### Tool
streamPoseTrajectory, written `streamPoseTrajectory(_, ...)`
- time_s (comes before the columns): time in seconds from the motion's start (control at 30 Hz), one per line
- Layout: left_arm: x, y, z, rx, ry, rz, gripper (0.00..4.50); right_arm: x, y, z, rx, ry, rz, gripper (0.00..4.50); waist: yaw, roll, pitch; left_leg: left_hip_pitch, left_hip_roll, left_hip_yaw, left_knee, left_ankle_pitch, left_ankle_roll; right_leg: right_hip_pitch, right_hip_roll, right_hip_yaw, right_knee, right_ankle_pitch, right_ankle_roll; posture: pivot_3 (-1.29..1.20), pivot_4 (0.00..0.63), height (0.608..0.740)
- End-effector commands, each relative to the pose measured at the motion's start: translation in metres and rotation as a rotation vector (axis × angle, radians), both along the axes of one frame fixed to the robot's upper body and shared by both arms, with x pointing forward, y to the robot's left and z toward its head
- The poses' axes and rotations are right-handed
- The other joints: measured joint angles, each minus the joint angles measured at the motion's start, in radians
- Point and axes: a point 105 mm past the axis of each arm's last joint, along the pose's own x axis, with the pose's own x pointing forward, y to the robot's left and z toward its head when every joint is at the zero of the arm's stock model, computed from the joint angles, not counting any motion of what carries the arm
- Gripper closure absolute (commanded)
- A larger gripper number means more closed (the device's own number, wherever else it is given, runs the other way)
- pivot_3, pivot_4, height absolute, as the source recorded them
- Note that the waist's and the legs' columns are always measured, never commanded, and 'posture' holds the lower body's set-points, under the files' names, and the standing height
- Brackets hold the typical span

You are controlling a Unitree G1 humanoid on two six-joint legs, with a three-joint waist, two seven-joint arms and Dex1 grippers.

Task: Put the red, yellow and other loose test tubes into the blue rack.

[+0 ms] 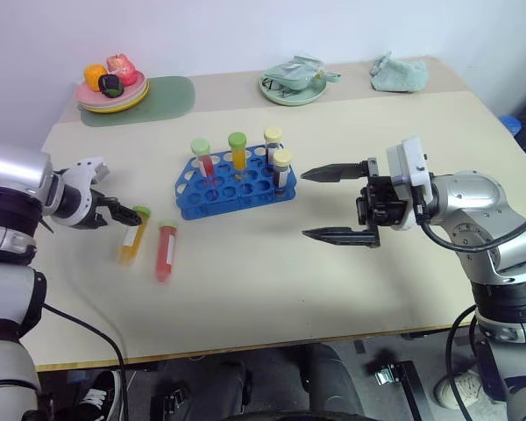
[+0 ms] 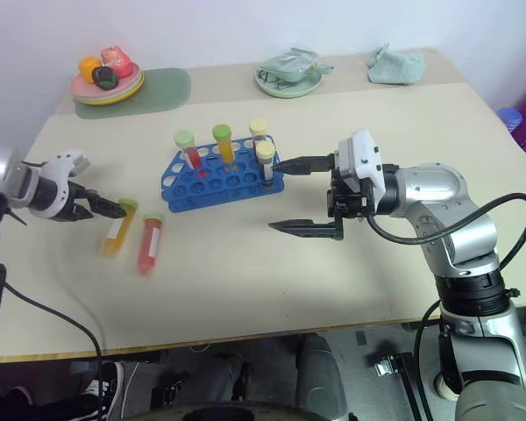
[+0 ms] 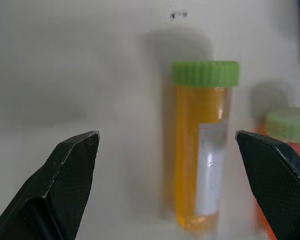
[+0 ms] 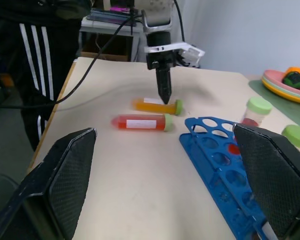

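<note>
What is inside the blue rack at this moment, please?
Four capped tubes stand upright in the blue rack: a red one, a yellow-orange one and two pale-capped ones. The rack hides their bottoms. The other holes look empty.

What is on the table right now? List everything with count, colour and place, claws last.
Rack: one, blue, table centre.
Tubes standing in rack: four; two green-capped, red and orange; two pale-yellow-capped.
Loose tubes: two, green-capped, lying left of the rack; orange, red beside it.
Plate of toy food: one, on a green mat, far left.
Plate with crumpled wrapper: one, pale green, far centre.
Cloth: one, pale green, far right.
Person: striped black trousers, standing at the table's end.
Left claw: open over the orange loose tube.
Right claw: open, right of the rack.
</note>
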Motion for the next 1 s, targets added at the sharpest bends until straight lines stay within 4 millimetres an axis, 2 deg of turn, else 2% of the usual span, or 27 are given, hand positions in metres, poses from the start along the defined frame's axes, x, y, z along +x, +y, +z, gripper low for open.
streamPoseTrajectory(0.03, 0.005, 0.001, 0.005, 0.031, -0.019, -0.018, 0.00, 0.000, 0.001, 0.008, 0.014, -0.055, -0.008, 0.03, 0.001, 0.000, 0.000, 0.000, 0.000, 0.000, 0.000, 0.000, 0.000, 0.000, 0.000, 0.000, 0.000, 0.000, 0.000, 0.00, 0.150, 0.740)
streamPoseTrajectory(0.37, 0.008, -0.008, -0.013, 0.033, 0.001, -0.036, 0.00, 0.004, 0.001, 0.008, 0.014, -0.075, -0.027, 0.03, 0.006, 0.000, 0.000, 0.000, 0.000, 0.000, 0.001, 0.000, 0.000, 0.001, 0.000, 0.000, 0.001, 0.000, 0.000, 0.00, 0.150, 0.740)
streamPoseTrajectory(0.47, 0.008, -0.009, -0.015, 0.024, -0.001, -0.024, 0.85, 0.005, 0.001, 0.008, 0.015, -0.081, -0.034, 0.00, 0.007, 0.000, 0.000, 0.001, 0.000, 0.000, 0.001, 0.000, 0.000, 0.002, 0.000, 0.000, 0.001, 0.000, 0.000, 0.00, 0.150, 0.740)
streamPoseTrajectory(0.6, 0.007, -0.008, -0.017, 0.025, -0.004, -0.025, 2.66, 0.007, 0.000, 0.008, 0.011, -0.084, -0.040, 0.00, 0.005, 0.000, -0.001, 0.001, 0.000, 0.000, 0.001, 0.000, 0.000, 0.001, 0.000, 0.000, 0.001, 0.000, 0.000, 0.00, 0.150, 0.740)
streamPoseTrajectory(1.0, 0.007, -0.004, -0.016, 0.033, -0.029, -0.004, 2.66, 0.013, -0.001, 0.005, 0.004, -0.104, -0.054, 0.00, 0.006, 0.000, -0.001, 0.001, 0.000, 0.000, 0.001, 0.000, 0.000, 0.001, 0.000, 0.000, 0.001, 0.000, 0.000, 0.00, 0.150, 0.740)
